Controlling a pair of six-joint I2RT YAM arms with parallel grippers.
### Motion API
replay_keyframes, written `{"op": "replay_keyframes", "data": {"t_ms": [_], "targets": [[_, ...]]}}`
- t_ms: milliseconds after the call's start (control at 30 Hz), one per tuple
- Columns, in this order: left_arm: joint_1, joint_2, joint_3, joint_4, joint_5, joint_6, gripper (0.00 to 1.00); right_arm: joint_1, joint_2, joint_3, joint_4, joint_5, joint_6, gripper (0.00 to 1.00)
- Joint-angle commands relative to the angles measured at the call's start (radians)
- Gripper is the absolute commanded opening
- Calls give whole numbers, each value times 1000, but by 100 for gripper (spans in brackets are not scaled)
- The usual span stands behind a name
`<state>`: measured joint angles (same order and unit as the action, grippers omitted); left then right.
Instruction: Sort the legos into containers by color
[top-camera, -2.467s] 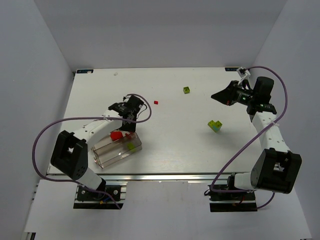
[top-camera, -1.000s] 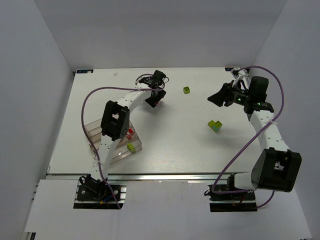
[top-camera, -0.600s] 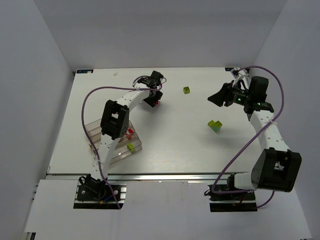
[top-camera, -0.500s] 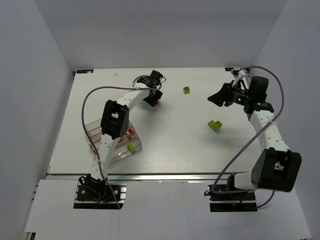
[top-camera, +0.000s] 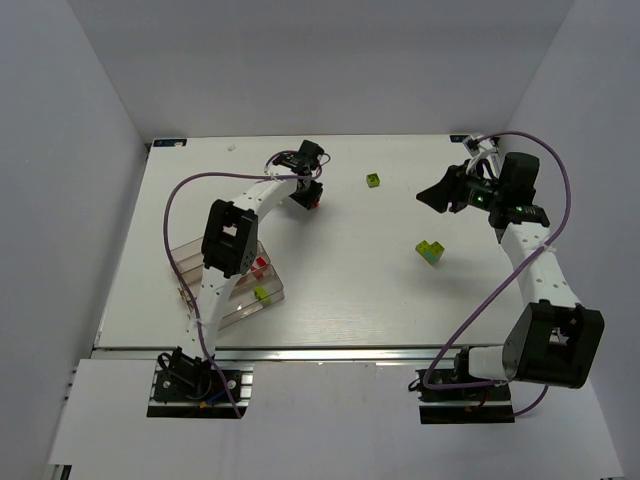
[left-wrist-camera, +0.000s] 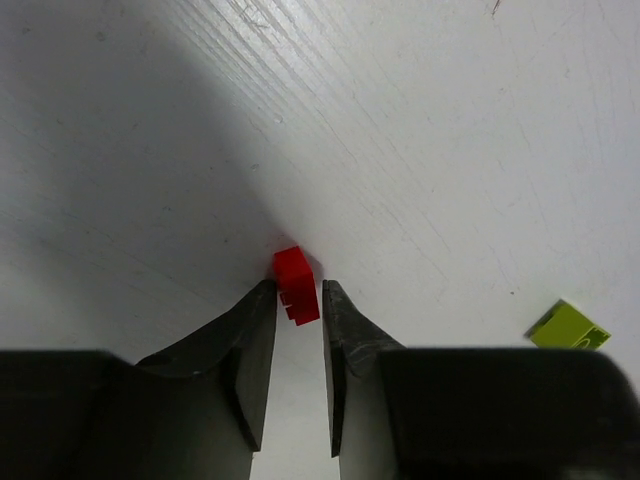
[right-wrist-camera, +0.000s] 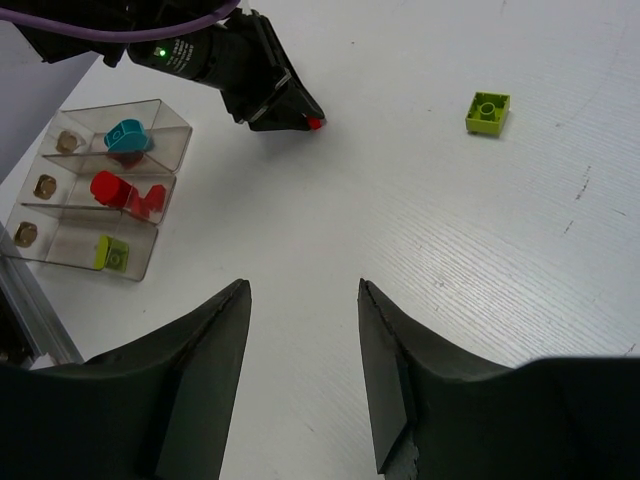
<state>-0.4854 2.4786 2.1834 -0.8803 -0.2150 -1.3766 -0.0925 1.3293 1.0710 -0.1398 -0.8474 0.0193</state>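
One change: the left gripper (left-wrist-camera: 298, 288) has been moved from the containers (top-camera: 212, 312) out to the tiny red brick (left-wrist-camera: 295, 278).
Left grip: the brick is between the fingertips, which are still closing, not yet clamped, low on the table (top-camera: 350, 300).
Right gripper (right-wrist-camera: 302, 287): held spread, nothing in it.
Meaning: delivery to the red trough is judged next.
Unsorted: lime brick (top-camera: 374, 180), lime-and-cyan block (top-camera: 431, 252).

The clear containers (right-wrist-camera: 160, 120) lie askew near the tabletop's near-left corner. One trough holds a cyan brick (right-wrist-camera: 126, 135), the middle one red bricks (right-wrist-camera: 120, 190), the last a lime brick (right-wrist-camera: 112, 255). Toward the far edge a tiny red brick (left-wrist-camera: 296, 285) sits on the tabletop between the left gripper (left-wrist-camera: 298, 300)'s jaws — a loose lime brick (top-camera: 373, 180) lies near it. A lime-and-cyan block (top-camera: 431, 252) rests toward the right edge.
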Motion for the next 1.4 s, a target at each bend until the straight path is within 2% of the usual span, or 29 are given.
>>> {"op": "replay_keyframes", "data": {"t_ms": [0,233,333,433,467,567,633,800,833,867,967,1133,1267,1367], "targets": [[8,13,-7,-26,22,25,35,-7,-33,23,22,-16,4,53],[8,0,-40,-26,40,77,21,-13,-47,17,35,-24,13,52],[8,-36,-79,24,55,138,12,-12,-50,15,37,-28,16,52],[8,-84,-83,70,89,261,3,-15,-54,10,40,-32,16,52],[8,-102,-85,90,104,342,0,-18,-56,10,42,-33,18,52],[8,-213,-125,116,120,501,0,-19,-56,10,43,-36,22,52],[8,-328,-203,95,100,568,0,-21,-56,9,46,-39,21,52],[8,-624,-492,83,-10,579,0,-18,-54,4,49,-41,25,51],[17,-674,-589,104,-21,580,0,-19,-53,6,49,-41,24,51],[18,-767,-629,109,-18,593,0,-16,-50,4,52,-41,27,51],[18,-883,-711,61,-6,623,0,-18,-45,3,55,-42,30,51],[28,-997,-853,-80,-46,678,0,-21,-48,-2,55,-41,31,51],[50,-1093,-997,-97,-93,706,0,-16,-42,0,59,-47,33,51],[68,-1100,-1031,-103,-106,712,0,-18,-41,-2,59,-51,33,51]]}}
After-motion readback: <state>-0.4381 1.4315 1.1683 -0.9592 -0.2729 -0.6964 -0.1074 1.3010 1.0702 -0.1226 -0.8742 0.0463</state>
